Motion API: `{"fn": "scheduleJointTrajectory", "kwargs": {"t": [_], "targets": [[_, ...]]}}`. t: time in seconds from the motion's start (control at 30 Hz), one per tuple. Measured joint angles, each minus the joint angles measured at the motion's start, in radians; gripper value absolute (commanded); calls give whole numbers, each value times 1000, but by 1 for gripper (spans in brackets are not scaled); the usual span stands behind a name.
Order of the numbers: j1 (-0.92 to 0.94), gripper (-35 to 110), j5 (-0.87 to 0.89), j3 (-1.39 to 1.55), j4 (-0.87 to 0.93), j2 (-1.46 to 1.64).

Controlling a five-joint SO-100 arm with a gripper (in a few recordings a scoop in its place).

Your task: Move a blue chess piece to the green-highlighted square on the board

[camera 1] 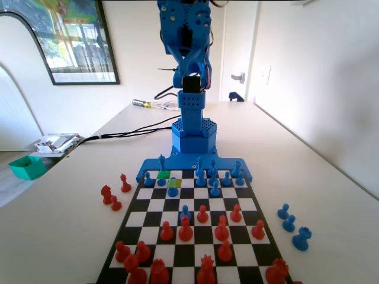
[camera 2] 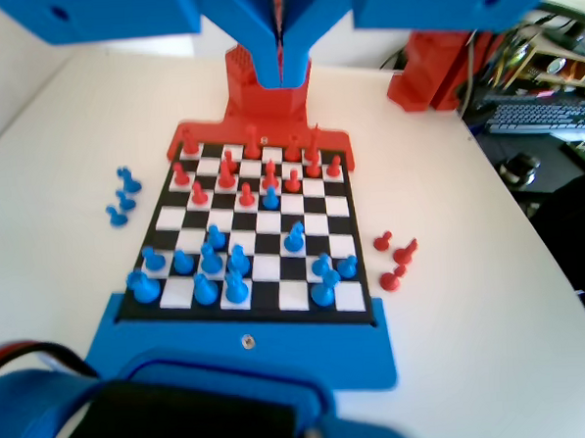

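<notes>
In the fixed view the board [camera 1: 195, 228] lies on a pale counter [camera 1: 331, 195], with the blue arm [camera 1: 188, 71] standing upright at its 12 o'clock end. The bright green square [camera 1: 164, 175] sits in the far row, toward the board's 11 o'clock corner. A duller yellow-green square [camera 1: 173, 183] lies just at its 5 o'clock, with a blue pawn [camera 1: 172, 190] standing on the next square nearer. A slender blue piece [camera 1: 161, 163] with a pointed top stands on the green square itself, its foot hidden by the green. Red pieces [camera 1: 185, 229] crowd the near half. Three blue pieces [camera 1: 290, 225] stand off the board at 4 o'clock, three red ones [camera 1: 113, 194] at 9 o'clock.

In the wrist view the claw [camera 2: 281, 43] hangs from 12 o'clock, high above the board [camera 2: 254, 231], its jaws pressed together with nothing between them. Blue pieces [camera 2: 212, 272] fill the rows at 6 o'clock. I cannot tell the slender piece apart here.
</notes>
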Motion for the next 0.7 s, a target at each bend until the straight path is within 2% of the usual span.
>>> {"fn": "scheduleJointTrajectory", "kwargs": {"t": [0.3,0.7], "targets": [[-74,1,63,63,-103,198],[-118,1,63,80,-118,284]]}}
